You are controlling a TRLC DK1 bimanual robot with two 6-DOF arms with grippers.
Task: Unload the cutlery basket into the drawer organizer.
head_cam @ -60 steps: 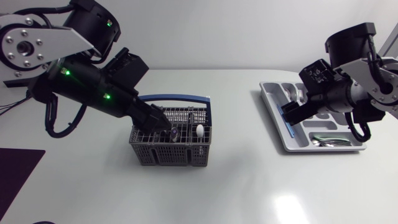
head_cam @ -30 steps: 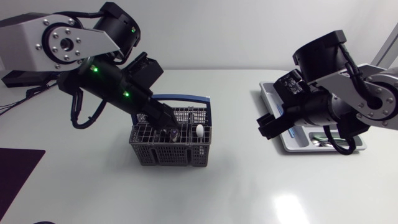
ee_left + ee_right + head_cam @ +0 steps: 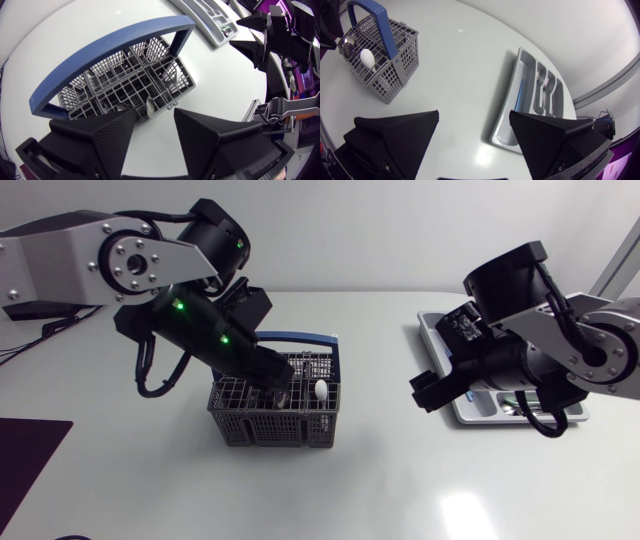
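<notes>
Here we are at the cutlery basket [image 3: 272, 412], sitting out on the tabletop [image 3: 380, 470] with its blue handle [image 3: 290, 338] arched over the top. Our left end effector [image 3: 276, 388] is coming down just above the grid beside that handle. From the left wrist view its fingers stand apart, nothing pinched yet, with a slim metal piece [image 3: 150, 106] poking up in the gap between them. That looks to us like a line-up for a pick, wedges either side of the stem so one squeeze takes it. Also in the basket are a white round-ended utensil [image 3: 366, 57] in an outer cell and a spoon bowl [image 3: 347, 46] next to it, so there is plenty left to unload. Over on the other side, the drawer organizer [image 3: 428, 335] lies well apart from the basket. It holds a slim blue piece [image 3: 520, 94] in the long compartment and metal cutlery [image 3: 547, 82] in the shorter ones. Our right end effector [image 3: 475, 120] hovers over bare tabletop just beside the organizer's near rim, fingers spread wide and holding nothing. We read that as clearing the tray and turning toward the basket, though what it goes for we can't say.
</notes>
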